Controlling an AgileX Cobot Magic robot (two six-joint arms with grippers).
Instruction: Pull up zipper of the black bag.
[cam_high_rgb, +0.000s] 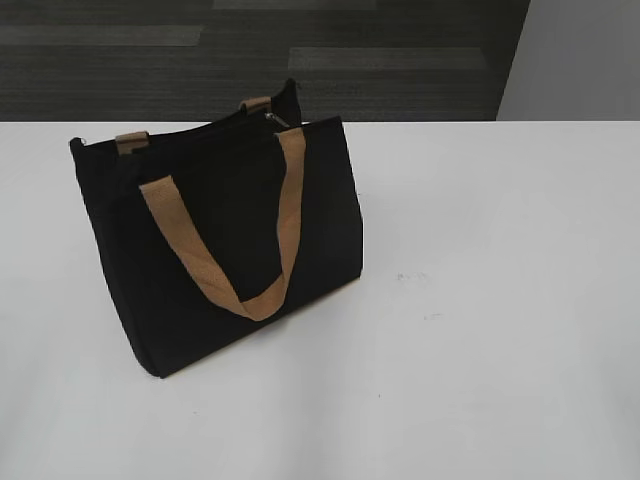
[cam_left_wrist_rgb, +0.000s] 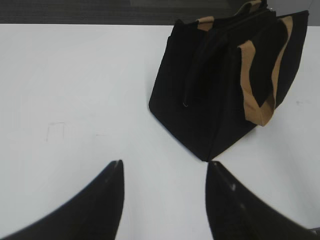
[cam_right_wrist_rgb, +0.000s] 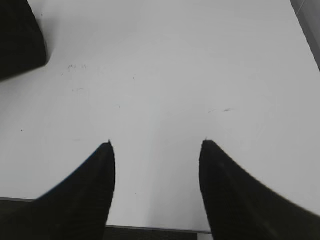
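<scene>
While the black bag (cam_high_rgb: 225, 250) stands upright on the white table (cam_high_rgb: 500, 300), zipper (cam_high_rgb: 277, 120) pull at its top; left gripper (cam_left_wrist_rgb: 164, 165) and right gripper (cam_right_wrist_rgb: 156, 142) both spread, empty, apart from it.

Exterior view slanting down at black bag (cam_high_rgb: 225, 240) on table (cam_high_rgb: 500, 300), both wrist views low over table, left sharing bag (cam_left_wrist_rgb: 225, 90)

Left tool (cam_left_wrist_rgb: 164, 162) spread wide and holding nothing, right tool (cam_right_wrist_rgb: 156, 143) likewise spread, holding nothing
</scene>
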